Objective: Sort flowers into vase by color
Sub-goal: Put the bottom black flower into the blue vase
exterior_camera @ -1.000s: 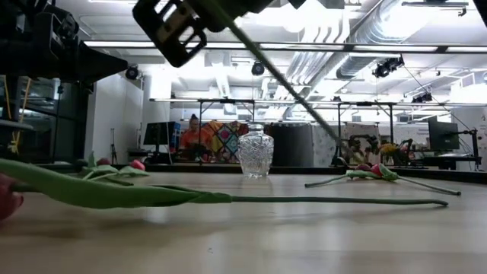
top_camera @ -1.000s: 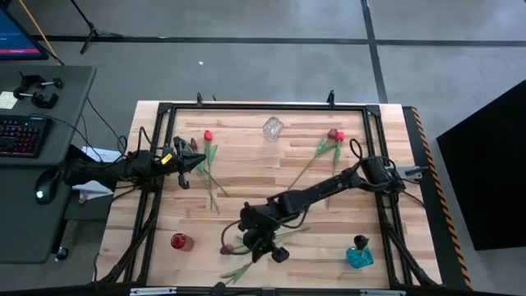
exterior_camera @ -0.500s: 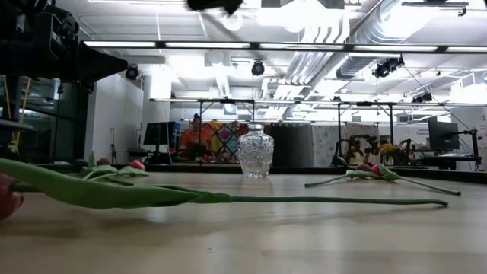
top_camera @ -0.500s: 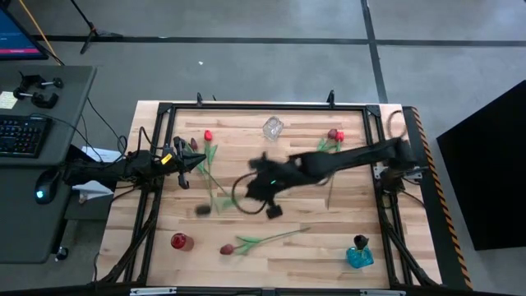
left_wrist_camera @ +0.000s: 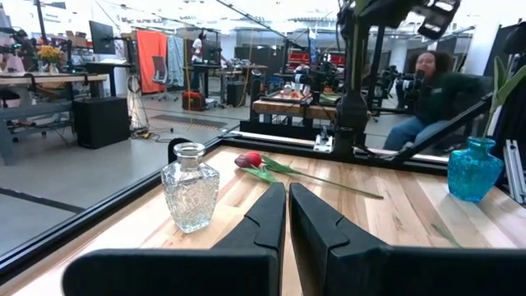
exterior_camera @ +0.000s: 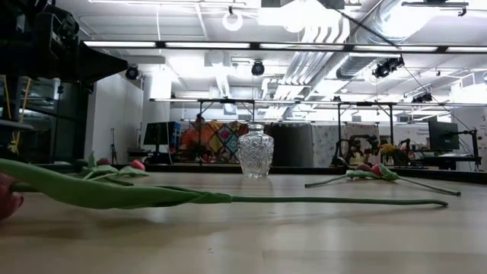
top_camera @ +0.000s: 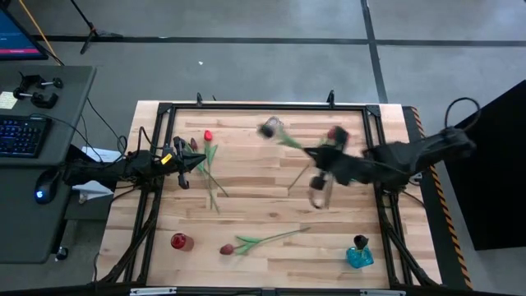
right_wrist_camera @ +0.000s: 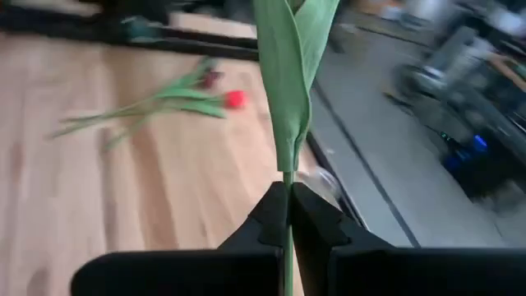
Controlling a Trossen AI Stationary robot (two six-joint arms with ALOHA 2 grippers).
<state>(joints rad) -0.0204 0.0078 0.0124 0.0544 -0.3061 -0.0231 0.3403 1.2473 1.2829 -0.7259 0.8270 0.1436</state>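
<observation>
— Wood table (top_camera: 271,210), dark frame round it, open workshop behind. What lay on it?

— A clear vase (exterior_camera: 255,151) stood near the far edge in the low view; seen from above that spot was smeared by motion. A tulip (top_camera: 261,241) lay near the front edge, dark red head to the left. Two more (top_camera: 207,160) lay crossed at the left, one with a bright red head. Another pair (right_wrist_camera: 160,103) lay at the far right.

— Other vases?

— A red one (top_camera: 182,242) at the front left, a blue one (top_camera: 358,253) at the front right.

— And the right gripper (right_wrist_camera: 288,215)?

— Raised over the table's right half, blurred from above. Its wrist view showed the fingers pinched on a green stem (right_wrist_camera: 288,123), a long leaf standing up from between them. I could not make out that flower's head.

— The left gripper (left_wrist_camera: 287,215)?

— At the table's left edge, beside the crossed tulips, fingers pressed nearly together with nothing between them. Its camera looked across at the clear vase, a red tulip and the blue vase, with a seated person (left_wrist_camera: 427,94) beyond the table.
</observation>
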